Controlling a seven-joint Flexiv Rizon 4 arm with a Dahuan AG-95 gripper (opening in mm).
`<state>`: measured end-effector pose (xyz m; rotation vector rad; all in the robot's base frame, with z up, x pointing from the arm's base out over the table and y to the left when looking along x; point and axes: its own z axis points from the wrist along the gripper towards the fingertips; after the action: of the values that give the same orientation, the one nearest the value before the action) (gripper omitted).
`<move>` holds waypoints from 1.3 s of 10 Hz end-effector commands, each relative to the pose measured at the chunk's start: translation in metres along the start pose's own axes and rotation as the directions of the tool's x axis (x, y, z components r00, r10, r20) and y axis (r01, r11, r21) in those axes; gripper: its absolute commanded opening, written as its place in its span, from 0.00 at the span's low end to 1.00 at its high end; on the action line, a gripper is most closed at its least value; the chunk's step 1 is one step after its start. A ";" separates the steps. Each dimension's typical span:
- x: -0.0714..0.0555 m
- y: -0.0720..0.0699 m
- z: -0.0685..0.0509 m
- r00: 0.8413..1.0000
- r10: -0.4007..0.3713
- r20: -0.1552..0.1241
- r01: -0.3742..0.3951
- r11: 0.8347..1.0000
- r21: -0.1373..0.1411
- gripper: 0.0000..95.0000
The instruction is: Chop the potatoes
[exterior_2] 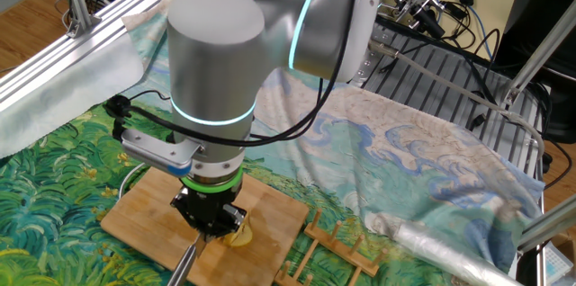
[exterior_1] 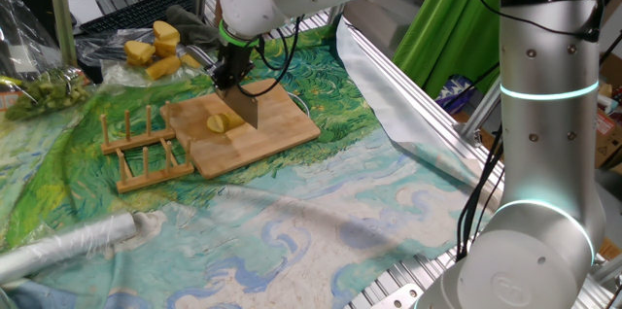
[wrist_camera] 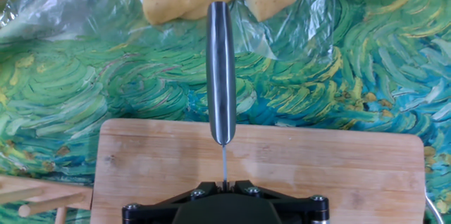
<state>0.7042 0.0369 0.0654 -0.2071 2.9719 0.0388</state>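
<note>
I have the gripper clamped shut on the knife, pointing straight down, with the blade standing on edge over the wooden board. One potato lies on the board right against the blade's lower edge, a small pale piece already looking split. In the hand view I see the knife's handle and spine running away from me (the potato itself is hidden under the hand). My worry is the piece skidding sideways when I press, because it is small and loose on smooth wood. The board could also shift on the soft painted cloth, and the blade could twist in the fingers if it lands off-centre.
</note>
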 end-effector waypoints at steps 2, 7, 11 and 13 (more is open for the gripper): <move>0.004 0.003 0.001 1.000 -0.002 0.012 0.002 1.000 0.006 0.00; 0.007 0.005 0.001 1.000 -0.001 0.021 0.001 1.000 0.011 0.00; 0.008 0.004 -0.001 1.000 -0.001 0.024 0.001 1.000 0.016 0.00; 0.010 0.005 0.006 1.000 -0.009 0.022 0.008 1.000 0.020 0.00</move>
<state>0.6935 0.0412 0.0564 -0.2190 2.9482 0.0142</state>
